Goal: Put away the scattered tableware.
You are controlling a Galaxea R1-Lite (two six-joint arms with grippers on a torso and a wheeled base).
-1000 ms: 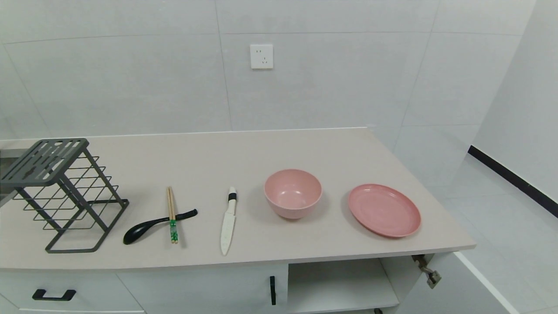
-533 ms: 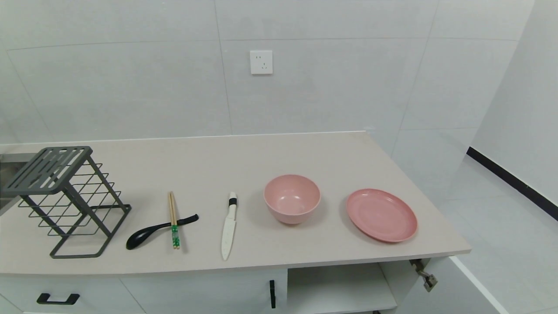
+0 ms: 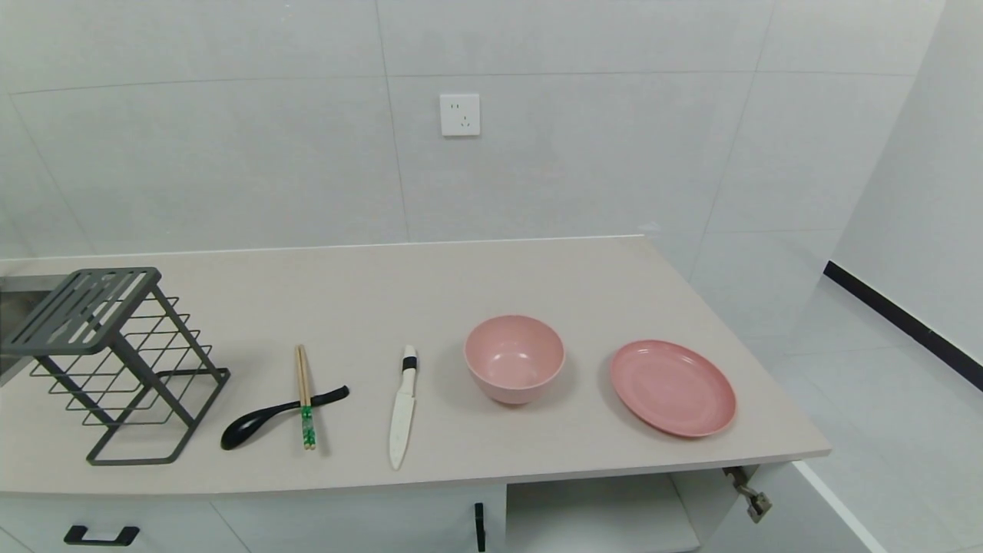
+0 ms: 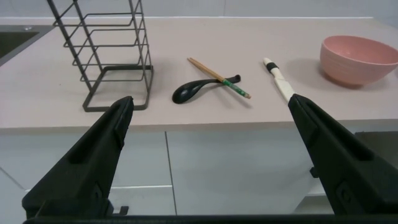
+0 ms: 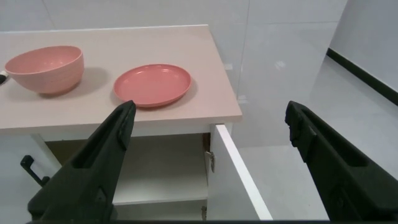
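The head camera is tipping a little, so the whole scene is sliding lower in view, but nothing on the surface (image 3: 461, 276) is shifting and every piece is staying put. Going along the front edge from the left:

- The dark wire rack (image 3: 84, 307) is standing by the front left corner.
- The black spoon (image 3: 239, 432) is lying just beside it, with the chopsticks (image 3: 304, 392) resting across its handle.
- The white knife (image 3: 402, 411) is lying apart from them near the middle, tip toward the front edge.
- The pink bowl (image 3: 514, 359) is sitting upright next.
- The pink plate (image 3: 673, 388) is lying flat near the front right corner.

Below that corner a cabinet door (image 5: 239, 180) is hanging open. The left gripper (image 4: 209, 101) is hovering in front of the surface facing the spoon, fingers spread wide and holding nothing. The right gripper (image 5: 209, 107) is facing the plate, fingers equally released and empty.
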